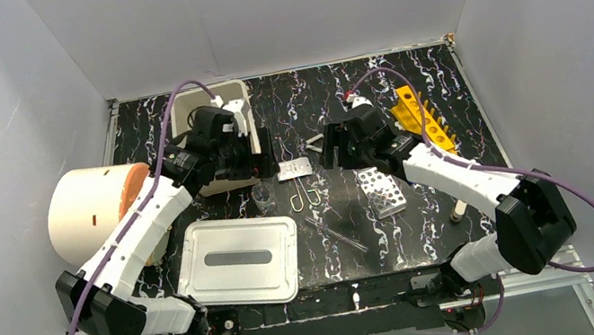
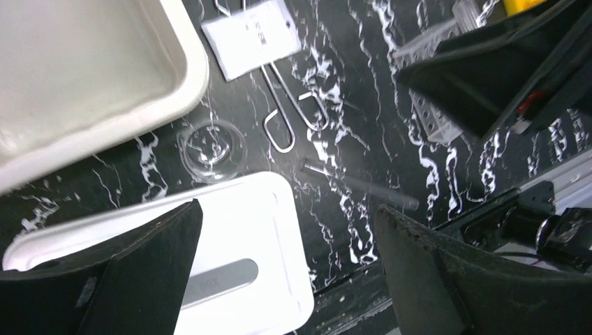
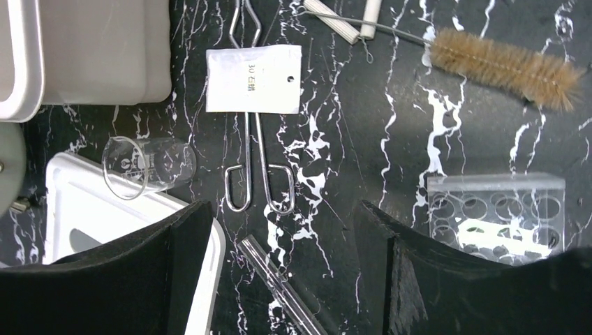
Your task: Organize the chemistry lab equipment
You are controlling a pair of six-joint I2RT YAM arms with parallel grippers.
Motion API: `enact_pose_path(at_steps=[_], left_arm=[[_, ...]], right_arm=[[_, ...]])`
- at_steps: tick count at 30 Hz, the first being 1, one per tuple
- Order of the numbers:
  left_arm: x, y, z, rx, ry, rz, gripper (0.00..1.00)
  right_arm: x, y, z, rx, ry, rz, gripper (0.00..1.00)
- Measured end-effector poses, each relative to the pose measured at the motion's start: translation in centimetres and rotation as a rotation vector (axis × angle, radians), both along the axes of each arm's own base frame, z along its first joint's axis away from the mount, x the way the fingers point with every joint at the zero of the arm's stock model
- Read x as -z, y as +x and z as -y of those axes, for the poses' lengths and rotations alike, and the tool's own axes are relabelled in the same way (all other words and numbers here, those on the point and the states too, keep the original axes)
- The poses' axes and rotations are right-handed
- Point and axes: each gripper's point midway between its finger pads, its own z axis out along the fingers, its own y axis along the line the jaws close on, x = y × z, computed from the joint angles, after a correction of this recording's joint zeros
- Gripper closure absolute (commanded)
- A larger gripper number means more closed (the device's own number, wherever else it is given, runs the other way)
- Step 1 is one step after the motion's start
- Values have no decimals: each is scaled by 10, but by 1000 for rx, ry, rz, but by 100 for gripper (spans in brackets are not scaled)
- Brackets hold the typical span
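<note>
Two grippers hang over the desk [image 1: 300, 99], both spread wide with nothing between the fingers. Your left gripper [image 2: 287, 213] is above the corner of the white lid [image 2: 230, 230]. The beaker [image 2: 211, 148] stands just ahead of one finger, the glass rod [image 2: 359, 185] lies just ahead of the other, and the tongs [image 2: 290, 115] lie farther out. Your right gripper [image 3: 283, 209] has the tongs' loops just ahead of it. The rod is right under the gap, the rack [image 3: 496, 216] is beside one finger, and the brush [image 3: 506, 66] is well beyond.
</note>
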Motion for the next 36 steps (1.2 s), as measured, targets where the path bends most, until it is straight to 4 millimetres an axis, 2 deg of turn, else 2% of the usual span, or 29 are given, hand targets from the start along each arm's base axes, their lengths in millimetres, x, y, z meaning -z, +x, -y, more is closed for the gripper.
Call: enact_pose_path(at_steps=[2, 5, 11, 17, 24, 28, 31, 36], left_arm=[[14, -11, 2, 6, 19, -38, 11], [35, -24, -1, -24, 49, -92, 7], [85, -35, -18, -166, 124, -189, 2], [114, -21, -16, -268, 140, -191, 2], [146, -3, -5, -313, 193, -175, 2], [152, 2, -2, -326, 192, -144, 2], [159, 4, -6, -344, 200, -122, 8], [168, 4, -13, -372, 217, -102, 26]], right_arm=[[2, -3, 4, 30, 7, -11, 19], [6, -8, 9, 61, 15, -28, 19], [14, -15, 13, 90, 31, -56, 19], [19, -23, 18, 98, 30, -68, 19], [12, -27, 23, 104, 46, -44, 19], [11, -30, 27, 112, 46, -31, 19], [11, -32, 30, 117, 44, -24, 19], [7, -32, 33, 115, 42, -4, 19]])
